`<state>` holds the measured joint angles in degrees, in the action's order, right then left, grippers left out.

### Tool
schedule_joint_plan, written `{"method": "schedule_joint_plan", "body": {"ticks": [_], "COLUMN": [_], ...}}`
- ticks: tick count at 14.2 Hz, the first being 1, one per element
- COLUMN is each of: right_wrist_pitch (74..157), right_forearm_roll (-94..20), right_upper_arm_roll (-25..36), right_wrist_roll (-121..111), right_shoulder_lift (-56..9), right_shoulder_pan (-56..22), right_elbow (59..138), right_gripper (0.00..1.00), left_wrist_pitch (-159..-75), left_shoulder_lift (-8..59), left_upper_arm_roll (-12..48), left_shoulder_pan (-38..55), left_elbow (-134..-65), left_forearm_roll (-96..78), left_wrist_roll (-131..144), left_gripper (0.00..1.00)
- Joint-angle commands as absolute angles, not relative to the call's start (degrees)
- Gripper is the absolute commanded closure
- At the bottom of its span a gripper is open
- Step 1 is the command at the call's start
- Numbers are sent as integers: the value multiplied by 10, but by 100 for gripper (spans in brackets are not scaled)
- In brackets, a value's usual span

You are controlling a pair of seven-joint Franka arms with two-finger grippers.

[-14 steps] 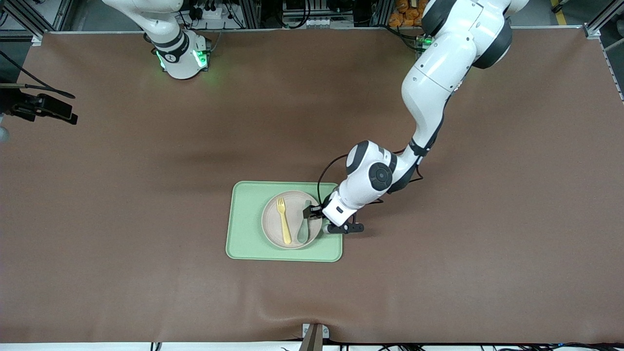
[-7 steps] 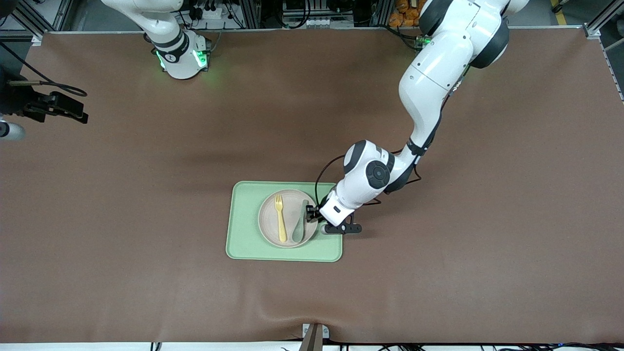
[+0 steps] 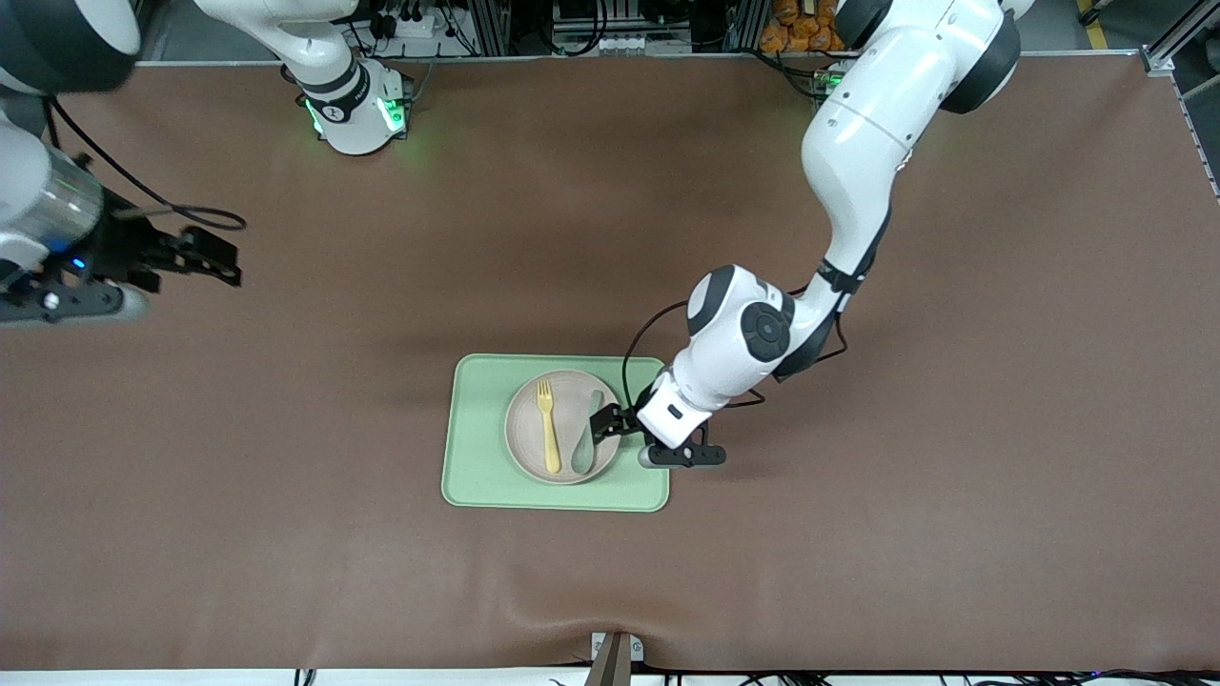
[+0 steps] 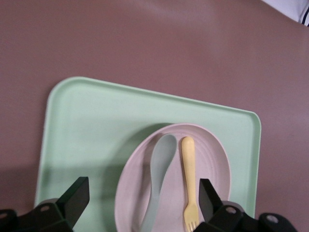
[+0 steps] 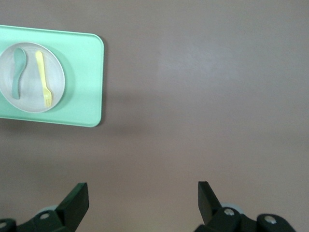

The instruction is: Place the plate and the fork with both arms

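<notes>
Your left tool (image 3: pixel 610 422) hangs wide open and empty at the plate (image 3: pixel 560 426) rim toward the left arm's end; the plate sits on the tray (image 3: pixel 477 457). The fork (image 3: pixel 548 425) lies on it, handle toward the front camera. Your right tool (image 3: pixel 205 259), open and empty, waits well apart over bare tabletop (image 3: pixel 905 534).

A green tray (image 3: pixel 477 457) on a brown table (image 3: pixel 953 524) holds a round plate (image 3: pixel 524 448) with a yellow fork (image 3: pixel 548 433) and grey-green spoon (image 3: pixel 583 443); the left gripper (image 3: pixel 610 422) hovers at the plate's edge.
</notes>
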<state>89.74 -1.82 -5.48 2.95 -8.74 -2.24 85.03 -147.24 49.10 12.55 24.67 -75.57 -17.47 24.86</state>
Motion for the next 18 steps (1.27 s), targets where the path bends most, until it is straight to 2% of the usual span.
{"method": "schedule_joint_plan", "body": {"ticks": [1,4,11,14,18], "right_wrist_pitch": [932,964,1163,1190,1249], "right_forearm_roll": [-27,-28,-27,-24,-22], "right_upper_arm_roll": [-52,-52,-51,-50,-49], "right_wrist_roll": [35,105,142,159,171], "right_shoulder_lift": [-131,-186,-319,-383,-430], "right_shoulder_pan": [-53,-93,-157,-185,-214], "right_elbow": [825,785,763,729,722], "right_gripper": [0,0,0,0,0], "left_wrist_pitch": [-1378,-1276,-1134,-1069,-964], "left_shoulder_lift": [416,361,276,246,199], "left_upper_arm_roll": [122,122,123,125,123], "left_shoulder_pan": [202,158,71,34,13], "left_elbow": [-780,-780,-777,-777,-779], "left_forearm_roll": [-157,-109,-61,-51,-51], "left_wrist_roll": [251,253,253,245,229], "left_gripper": [0,0,0,0,0]}}
